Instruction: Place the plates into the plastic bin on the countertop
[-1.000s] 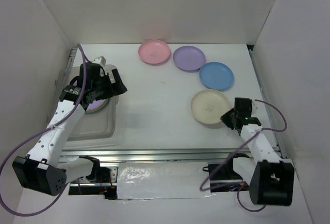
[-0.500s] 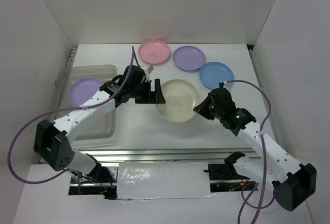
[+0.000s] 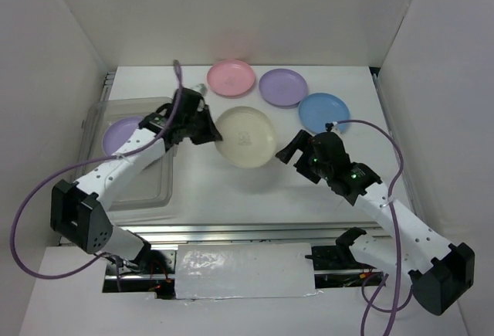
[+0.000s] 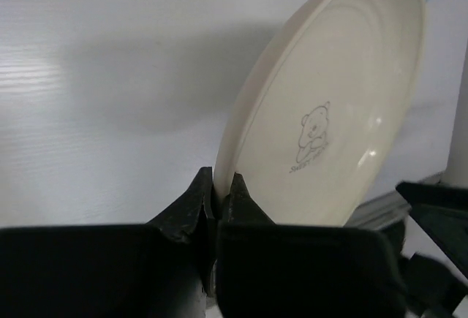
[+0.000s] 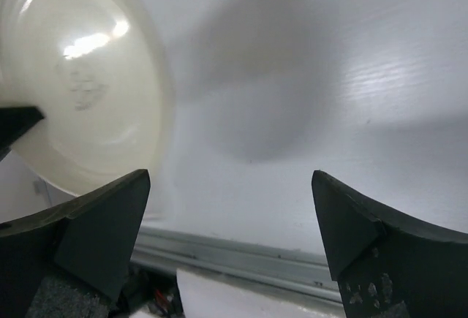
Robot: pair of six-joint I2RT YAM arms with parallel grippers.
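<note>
Left arm [image 3: 116,172]: reaches from its base at the near left, up and rightward toward mid-table, links bent sharply at the elbow. Left gripper [image 4: 221,186]: jaws almost together, pinching the rim of the cream plate [image 4: 329,106], which it holds on edge and tilted. Right arm [image 3: 390,214]: runs from its base at the near right, leftward and away. Right gripper [image 5: 228,183]: fingers spread wide and free, facing the left gripper, apart from it

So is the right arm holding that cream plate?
No, the left gripper pinches the cream plate by its rim; the right gripper is open.
</note>
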